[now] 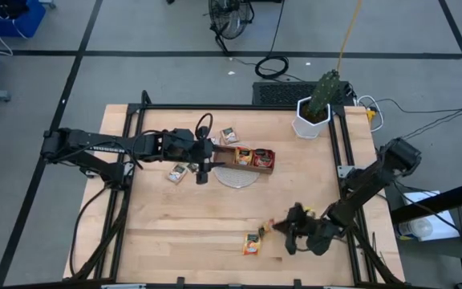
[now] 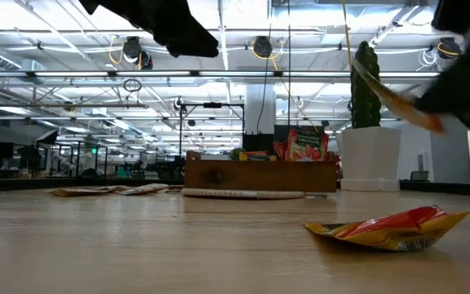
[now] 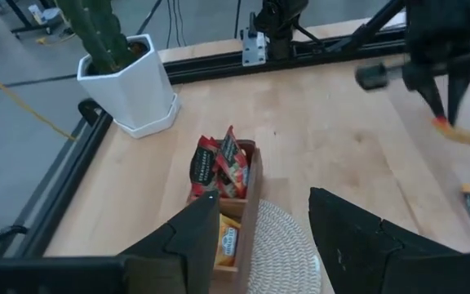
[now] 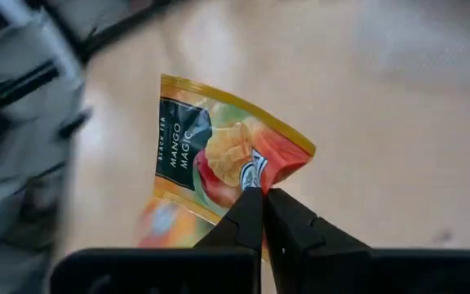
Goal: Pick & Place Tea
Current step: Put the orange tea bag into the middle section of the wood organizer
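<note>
The tea is small flat sachets. My right gripper [image 4: 262, 194] is shut on an orange-yellow one [image 4: 219, 151] near the table's near edge [image 1: 269, 228]. A second orange-yellow sachet [image 1: 252, 244] lies flat on the table just beside it [image 2: 390, 229]. Red sachets [image 3: 221, 166] stand in the brown wooden tray [image 1: 265, 167], and an orange-yellow one [image 3: 228, 239] fills another compartment. A few more sachets [image 1: 229, 135] [image 1: 177, 172] lie flat near the tray. My left gripper [image 3: 263, 198] hovers open beside the tray's left end [image 1: 202, 172] with nothing between its fingers. My right gripper pinches the orange-yellow sachet between its two fingertips, at an edge near one corner [image 4: 255, 173]. The fingers slant down from the table's right side. The sachet sticks out beyond the fingertips, tilted and lifted clear of the table [image 2: 394, 102].
A round woven mat [image 1: 239, 177] lies under and in front of the tray. A white pot with a cactus [image 1: 313, 116] stands at the far right corner. Black rails [image 1: 127, 177] run along the table's left and right sides. Bare wood lies between the tray and the near edge.
</note>
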Robot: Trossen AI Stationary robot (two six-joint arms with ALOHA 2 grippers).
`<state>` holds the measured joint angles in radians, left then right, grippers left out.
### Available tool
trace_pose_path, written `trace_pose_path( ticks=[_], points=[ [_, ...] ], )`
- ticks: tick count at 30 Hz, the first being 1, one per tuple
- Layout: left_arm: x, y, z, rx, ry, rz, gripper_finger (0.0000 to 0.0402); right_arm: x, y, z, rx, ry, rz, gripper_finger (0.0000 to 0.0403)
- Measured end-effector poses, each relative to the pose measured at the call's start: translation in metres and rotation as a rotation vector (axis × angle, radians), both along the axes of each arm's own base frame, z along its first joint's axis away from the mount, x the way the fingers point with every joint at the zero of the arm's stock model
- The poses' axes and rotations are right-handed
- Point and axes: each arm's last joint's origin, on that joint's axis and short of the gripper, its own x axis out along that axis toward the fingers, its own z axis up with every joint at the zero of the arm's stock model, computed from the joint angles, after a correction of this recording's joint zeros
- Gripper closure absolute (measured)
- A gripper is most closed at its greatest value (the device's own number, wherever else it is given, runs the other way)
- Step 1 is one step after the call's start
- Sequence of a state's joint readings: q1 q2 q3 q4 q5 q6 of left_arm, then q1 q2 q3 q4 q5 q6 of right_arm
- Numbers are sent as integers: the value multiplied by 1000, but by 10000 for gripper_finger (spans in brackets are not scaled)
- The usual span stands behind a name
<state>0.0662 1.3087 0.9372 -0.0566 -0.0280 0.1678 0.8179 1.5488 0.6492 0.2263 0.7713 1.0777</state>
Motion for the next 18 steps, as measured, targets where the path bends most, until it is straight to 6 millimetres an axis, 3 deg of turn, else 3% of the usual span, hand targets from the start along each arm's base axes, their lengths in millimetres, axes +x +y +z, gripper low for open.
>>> trace_pose_path(
  ticks=[4, 8, 12, 18],
  points=[
    [0, 0, 0, -30, -4, 13, 210, 0, -14, 19, -442, -139, -181, 402],
    [2, 0, 4, -47, -53, 21, 210, 13, -34, 30, -718, -173, -502, 402],
    [16, 1, 4, -95, -153, 39, 210, 35, -70, 30, -770, -113, -696, 402],
    [44, 3, -11, -115, -271, 40, 210, 59, -116, 32, -763, -3, -718, 403]
  ],
)
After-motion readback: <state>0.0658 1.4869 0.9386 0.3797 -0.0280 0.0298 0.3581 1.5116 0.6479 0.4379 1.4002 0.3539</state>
